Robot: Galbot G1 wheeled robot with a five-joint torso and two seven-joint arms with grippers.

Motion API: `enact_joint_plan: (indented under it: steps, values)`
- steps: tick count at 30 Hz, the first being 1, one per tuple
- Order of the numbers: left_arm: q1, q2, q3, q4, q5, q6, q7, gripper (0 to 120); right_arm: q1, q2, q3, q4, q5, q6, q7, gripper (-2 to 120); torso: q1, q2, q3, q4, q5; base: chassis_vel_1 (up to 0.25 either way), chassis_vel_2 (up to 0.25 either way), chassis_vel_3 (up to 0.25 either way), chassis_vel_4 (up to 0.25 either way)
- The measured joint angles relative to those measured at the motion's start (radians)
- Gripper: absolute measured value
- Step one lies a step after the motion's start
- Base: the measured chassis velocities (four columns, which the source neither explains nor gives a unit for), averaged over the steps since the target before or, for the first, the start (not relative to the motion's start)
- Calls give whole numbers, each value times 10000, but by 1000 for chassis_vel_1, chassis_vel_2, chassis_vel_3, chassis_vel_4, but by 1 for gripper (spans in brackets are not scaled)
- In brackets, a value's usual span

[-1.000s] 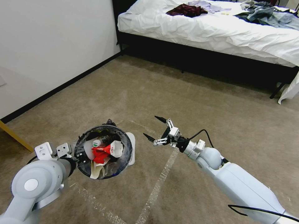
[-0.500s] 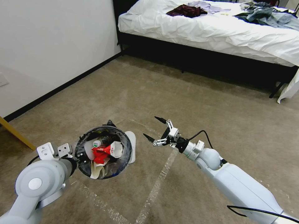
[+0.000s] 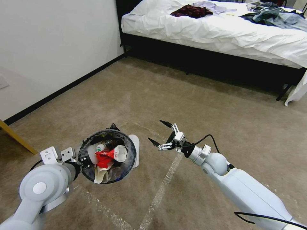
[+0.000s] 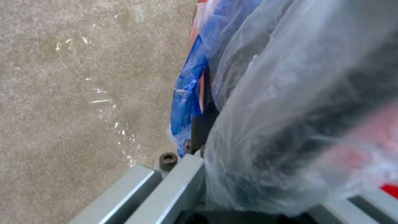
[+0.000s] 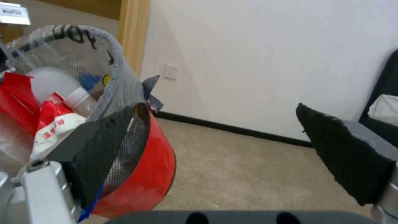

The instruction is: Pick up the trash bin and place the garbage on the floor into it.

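Glossy red plastic trash bin (image 5: pixel 145 174) with filmy clear liner, on matt short-pile carpet floor (image 3: pixel 198 95).

bins: 1 (image 3: pixel 107 156) | slippers on floor: 1 (image 3: pixel 135 150) | bottles in bin: 1, perhaps more under the wrappers (image 3: pixel 101 147) | red wrappers in bin: 2 (image 3: pixel 104 157) | grippers: 2 | beds: 1 (image 3: pixel 217 32) | tape lines: 2 (image 3: pixel 163 188)

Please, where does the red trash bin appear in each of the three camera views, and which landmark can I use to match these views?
Head view: the trash bin is at lower left, held at its rim by the left gripper, full of litter.
Left wrist view: its plastic bag and blue edge fill the right side, very close.
Right wrist view: it is at left, beside the open right gripper.
Shared landmark: the beige carpet.
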State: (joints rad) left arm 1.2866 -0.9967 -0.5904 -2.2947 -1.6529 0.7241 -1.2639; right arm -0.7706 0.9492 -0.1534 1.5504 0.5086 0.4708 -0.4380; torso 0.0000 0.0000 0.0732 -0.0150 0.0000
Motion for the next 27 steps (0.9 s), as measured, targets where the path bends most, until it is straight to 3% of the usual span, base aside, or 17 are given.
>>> enact_joint_plan:
  steps: [20,27]
  values:
    - [66,-17,109,-46,229,73,29,0,-137,-45,39,108,-38,-10,-7,100,0,1,0,1,0,0,0,0,0]
    - [48,9,-78,24,246,72,32,0,-134,-45,32,58,-16,-172,-226,100,0,1,0,0,0,0,0,0,0]
